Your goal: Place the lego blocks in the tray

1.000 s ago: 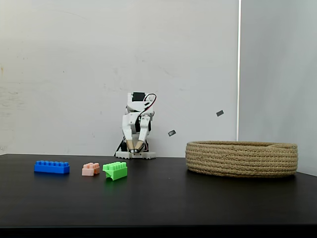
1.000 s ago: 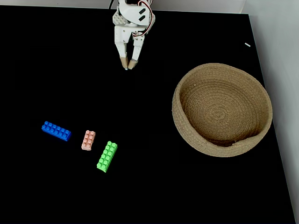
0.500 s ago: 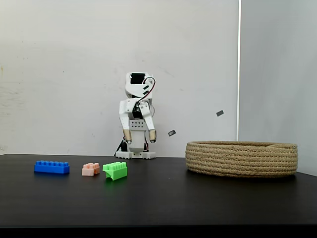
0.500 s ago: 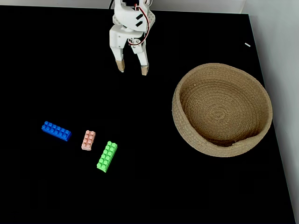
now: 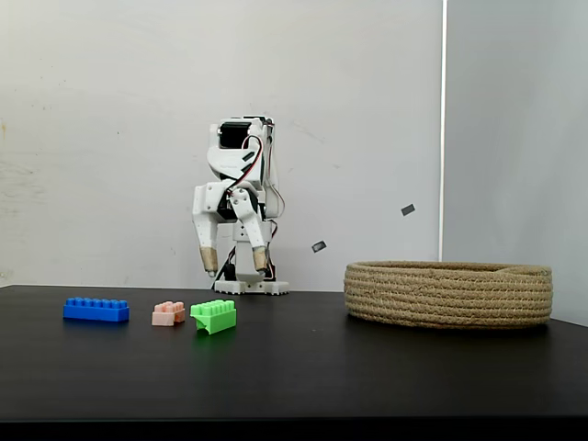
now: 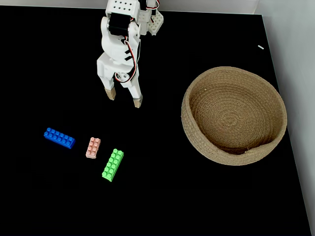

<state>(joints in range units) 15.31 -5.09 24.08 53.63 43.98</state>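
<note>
Three lego blocks lie in a row on the black table: a long blue one (image 5: 96,310) (image 6: 59,138), a small pink one (image 5: 168,314) (image 6: 93,147), and a green one (image 5: 214,316) (image 6: 112,164). The tray (image 5: 448,293) (image 6: 234,115), a round coiled-rope basket, sits to the right with nothing in it. My white gripper (image 5: 235,265) (image 6: 124,99) hangs open above the table, behind the blocks and apart from them, fingertips pointing down with nothing between them.
The arm's base (image 5: 250,286) stands at the table's back edge against a white wall. A small pale scrap (image 6: 260,47) lies near the right edge of the table in a fixed view from above.
The arm has reached forward and to the left, toward the blocks. The gripper went from shut to open. Blocks and tray have not moved.
</note>
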